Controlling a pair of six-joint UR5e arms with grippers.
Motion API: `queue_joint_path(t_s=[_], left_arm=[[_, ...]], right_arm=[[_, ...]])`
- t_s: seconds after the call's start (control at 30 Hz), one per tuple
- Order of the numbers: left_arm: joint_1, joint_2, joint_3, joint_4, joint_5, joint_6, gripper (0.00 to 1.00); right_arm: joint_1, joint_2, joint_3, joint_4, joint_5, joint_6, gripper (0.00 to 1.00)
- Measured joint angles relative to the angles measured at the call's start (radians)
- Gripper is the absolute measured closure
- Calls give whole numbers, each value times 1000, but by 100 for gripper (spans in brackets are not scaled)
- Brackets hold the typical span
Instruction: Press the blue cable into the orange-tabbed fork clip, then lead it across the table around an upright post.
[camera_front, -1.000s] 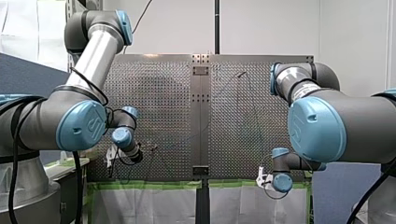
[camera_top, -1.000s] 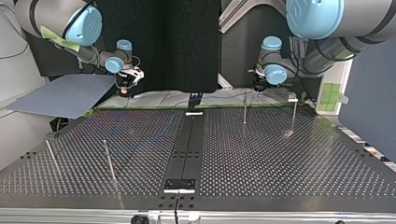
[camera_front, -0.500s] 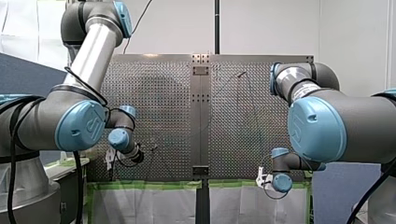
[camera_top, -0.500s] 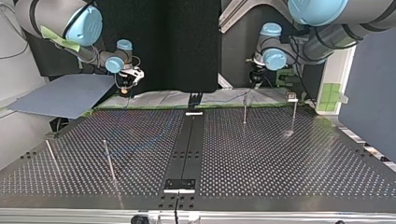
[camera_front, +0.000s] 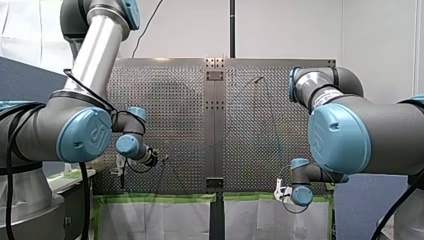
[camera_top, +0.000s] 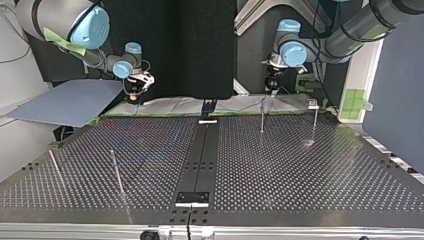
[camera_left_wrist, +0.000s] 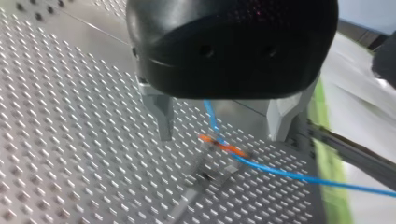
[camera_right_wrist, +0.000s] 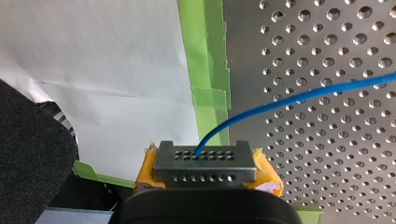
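Left wrist view: how is the left gripper (camera_left_wrist: 222, 136) seen?

Its two metal fingers (camera_left_wrist: 163, 116) are held wide apart and nothing is gripped. The orange-tabbed fork clip (camera_left_wrist: 224, 145) is framed between them, on the perforated panel (camera_left_wrist: 70, 140).

And where is the blue cable (camera_left_wrist: 280, 172) found?

It is seen running down between the fingers, across the clip's orange tabs, and away over the panel toward the green tape (camera_left_wrist: 322, 140). Whether it is fully seated in the fork cannot be told.

How is the right gripper (camera_right_wrist: 205, 156) shown in the right wrist view?

It is closed on a grey metal block with holes. The blue line is seen emerging from between the yellow pads (camera_right_wrist: 264, 171) and curving out over the perforated plate, beside the green tape and a white sheet (camera_right_wrist: 102, 70).

What is shown in the top view?

Both grippers are seen well apart at the panel's far edge. Thin upright posts (camera_top: 262, 119) are seen standing on the panel, one of them just below the left gripper.
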Motion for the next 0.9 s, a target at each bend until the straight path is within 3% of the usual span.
queue_joint_path(t_s=[0.13, 0.33, 0.6, 0.9], left_arm=[[-15, 20, 0, 11, -5, 0, 1], [-38, 17, 0, 38, -48, 14, 1], [-68, -58, 0, 107, -126, 80, 1], [-81, -146, 0, 196, -173, 82, 1]], right_arm=[[0, 0, 0, 0, 0, 0, 100], [1, 0, 0, 0, 0, 0, 100], [2, 0, 0, 0, 0, 0, 100], [2, 0, 0, 0, 0, 0, 100]])
